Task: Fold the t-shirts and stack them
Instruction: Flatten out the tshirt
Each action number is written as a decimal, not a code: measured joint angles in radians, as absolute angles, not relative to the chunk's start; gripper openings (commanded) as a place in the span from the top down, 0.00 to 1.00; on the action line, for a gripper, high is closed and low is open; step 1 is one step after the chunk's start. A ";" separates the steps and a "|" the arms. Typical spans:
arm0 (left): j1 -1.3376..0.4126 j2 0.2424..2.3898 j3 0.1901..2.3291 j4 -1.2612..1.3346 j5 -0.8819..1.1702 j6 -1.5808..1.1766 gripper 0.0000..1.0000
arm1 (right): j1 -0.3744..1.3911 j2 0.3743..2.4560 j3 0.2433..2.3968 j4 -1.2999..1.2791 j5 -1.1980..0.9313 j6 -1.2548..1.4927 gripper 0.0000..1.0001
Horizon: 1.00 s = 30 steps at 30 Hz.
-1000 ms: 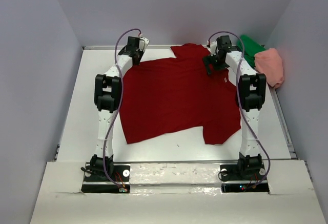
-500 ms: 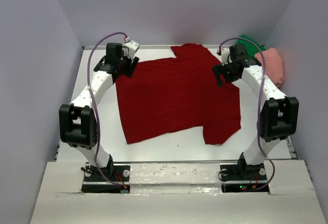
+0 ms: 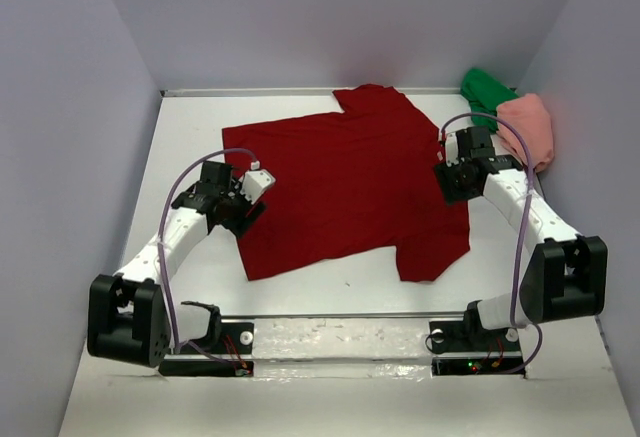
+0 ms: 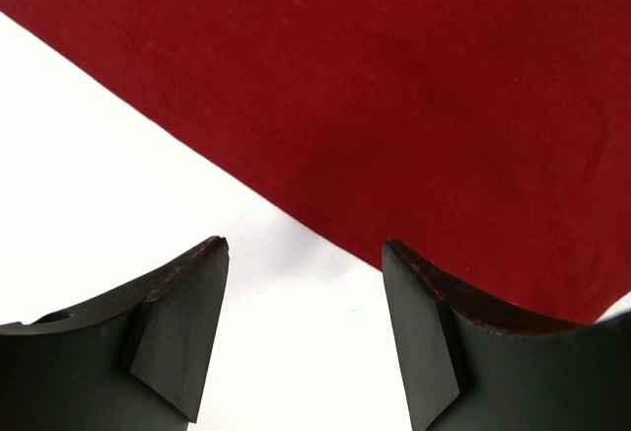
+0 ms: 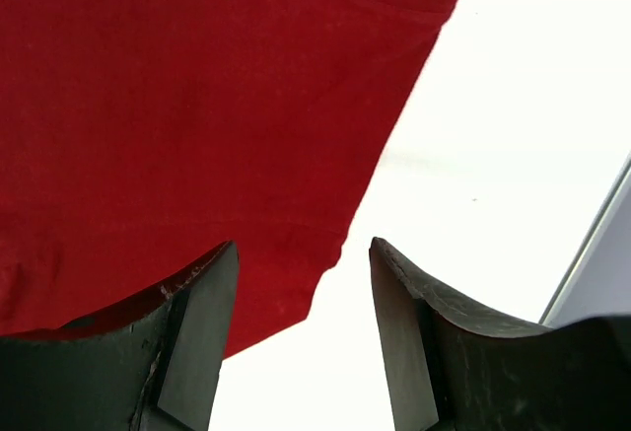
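White table (image 3: 190, 147): dark red t-shirt (image 3: 350, 182) flat; green t-shirt (image 3: 485, 90), pink t-shirt (image 3: 528, 127) bunched far-right.

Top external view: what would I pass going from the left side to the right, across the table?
left gripper → dark red t-shirt → right gripper → green t-shirt → pink t-shirt

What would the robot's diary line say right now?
shirt: dark red t-shirt spread out, unfolded | left gripper: open over its left edge | right gripper: open over its right edge
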<state>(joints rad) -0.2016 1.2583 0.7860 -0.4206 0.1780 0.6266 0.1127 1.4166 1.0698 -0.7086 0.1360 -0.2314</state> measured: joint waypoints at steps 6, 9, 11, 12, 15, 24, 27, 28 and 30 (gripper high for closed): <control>-0.202 1.186 0.704 -0.390 0.179 0.652 0.35 | 0.113 1.417 1.072 -0.712 0.144 -0.224 0.49; -0.202 1.195 0.667 -0.385 0.185 0.661 0.54 | 0.113 1.429 1.084 -0.722 0.143 -0.221 0.73; -0.202 1.203 0.660 -0.385 0.199 0.664 0.65 | 0.113 1.447 1.098 -0.726 0.142 -0.217 0.79; -0.203 1.205 0.660 -0.385 0.207 0.670 0.68 | 0.113 1.453 1.102 -0.725 0.142 -0.215 0.80; -0.204 1.205 0.660 -0.374 0.230 0.672 0.68 | 0.113 1.464 1.104 -0.728 0.140 -0.216 0.81; -0.244 1.218 0.662 -0.359 0.256 0.673 0.91 | 0.113 1.473 1.104 -0.733 0.130 -0.216 0.84; -0.277 1.285 0.682 -0.355 0.254 0.673 1.00 | 0.113 1.481 1.104 -0.732 0.126 -0.216 0.83; -0.287 1.311 0.689 -0.353 0.253 0.673 1.00 | 0.113 1.482 1.104 -0.733 0.126 -0.216 0.84; -0.303 1.358 0.696 -0.345 0.247 0.673 1.00 | 0.113 1.483 1.104 -0.733 0.125 -0.216 0.83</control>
